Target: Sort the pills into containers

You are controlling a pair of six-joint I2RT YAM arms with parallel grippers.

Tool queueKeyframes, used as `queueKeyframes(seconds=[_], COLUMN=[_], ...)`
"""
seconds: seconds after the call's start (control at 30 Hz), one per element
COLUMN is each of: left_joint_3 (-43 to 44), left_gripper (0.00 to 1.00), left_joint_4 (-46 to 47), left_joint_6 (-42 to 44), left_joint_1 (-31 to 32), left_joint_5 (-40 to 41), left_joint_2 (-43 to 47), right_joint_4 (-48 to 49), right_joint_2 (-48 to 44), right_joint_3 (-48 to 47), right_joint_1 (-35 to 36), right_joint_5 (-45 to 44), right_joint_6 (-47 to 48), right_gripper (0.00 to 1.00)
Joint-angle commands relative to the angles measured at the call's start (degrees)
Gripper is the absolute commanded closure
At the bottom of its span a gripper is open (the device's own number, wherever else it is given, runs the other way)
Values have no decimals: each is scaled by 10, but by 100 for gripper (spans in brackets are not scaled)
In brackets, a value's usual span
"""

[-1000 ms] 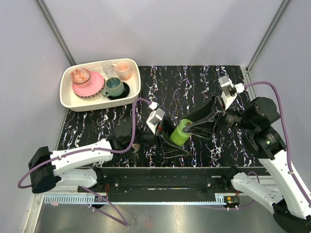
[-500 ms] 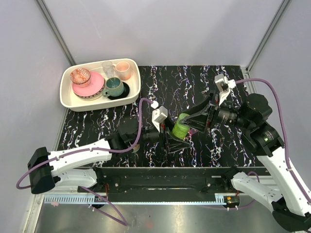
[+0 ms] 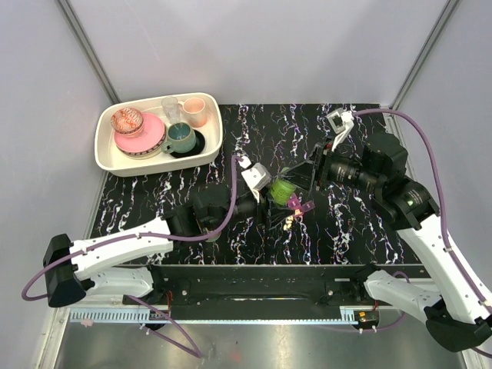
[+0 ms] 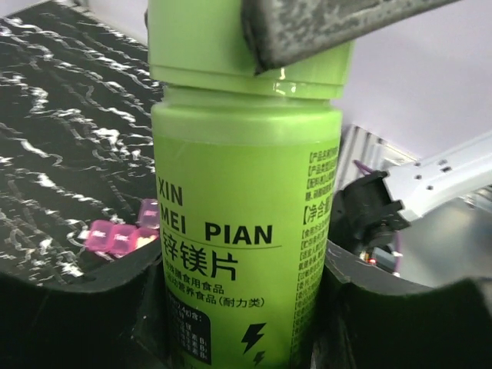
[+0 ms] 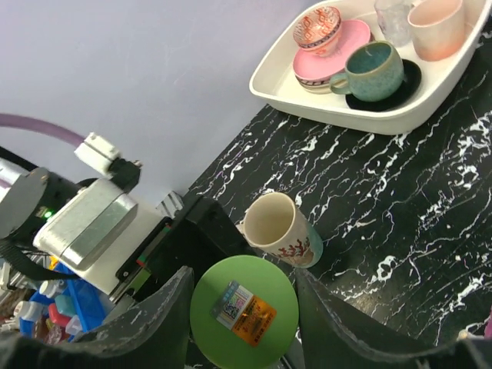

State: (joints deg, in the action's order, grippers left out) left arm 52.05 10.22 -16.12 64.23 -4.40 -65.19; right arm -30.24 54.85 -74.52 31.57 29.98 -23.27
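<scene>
- Clamped on the green bottle (image 4: 246, 231) with the left pincer (image 4: 242, 330), low on the body, one black finger to each side of the printed label.
- Closed on the cap (image 5: 244, 307) with the right pincer (image 5: 243, 288), a finger pressed against each side of the round top; seen from the left wrist as a grey finger lying across the cap.
- Held between the two arms over the middle of the bench (image 3: 361, 231), cap end turned toward the right arm.
- Lifted off the surface, not touching it.
- Just beside the bottle, on its near-right side: the purple pill box (image 3: 298, 204), flat on the bench; from the left wrist, only a few pink-purple compartments showing past the left finger.
- Just on the near side of the pill box: small pale pills (image 3: 287, 223), too small to count.
- Near the left arm, on the bottle's left: a beige mug (image 5: 277, 228) with a red pattern, mouth turned toward the right wrist camera.
- Well apart, in the far-left corner: a white tray (image 3: 211, 150) of cups and dishes.
- Black streaked bench stretching from the bottle to the back wall and out to the right edge, with side walls closing in on both flanks.
</scene>
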Motion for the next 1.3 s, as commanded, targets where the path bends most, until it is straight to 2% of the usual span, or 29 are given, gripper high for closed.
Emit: queueKeyframes(seconds=[0.0,0.17,0.33,0.53,0.83,0.87,0.9,1.13,1.27], left_joint_3=[73,94,98,73,56,53,52,38,27], left_gripper=[100,100,100,100,100,100,100,100,100], left_joint_4=[10,-19,-24,-4,-6,-6,-5,12,23], left_joint_6=[53,78,81,64,50,51,50,48,45], left_joint_1=[-13,-13,-14,-14,-14,-14,-14,-14,-14], left_joint_5=[171,216,229,216,220,220,219,207,199], left_joint_2=[16,2,-1,5,10,12,13,16,19], right_joint_4=[-78,-76,-75,-44,-2,-1,1,26,46], right_joint_2=[17,41,52,43,42,43,43,34,30], right_joint_3=[-18,-24,-31,-32,-24,-25,-24,-23,-19], right_joint_1=[11,14,18,19,20,20,20,19,19], right_joint_5=[-40,-107,-122,-95,-44,-40,-38,-21,-19], right_joint_6=[-27,-66,-82,-95,-111,-113,-113,-120,-126], right_gripper=[100,100,98,79,69,67,58,41,36])
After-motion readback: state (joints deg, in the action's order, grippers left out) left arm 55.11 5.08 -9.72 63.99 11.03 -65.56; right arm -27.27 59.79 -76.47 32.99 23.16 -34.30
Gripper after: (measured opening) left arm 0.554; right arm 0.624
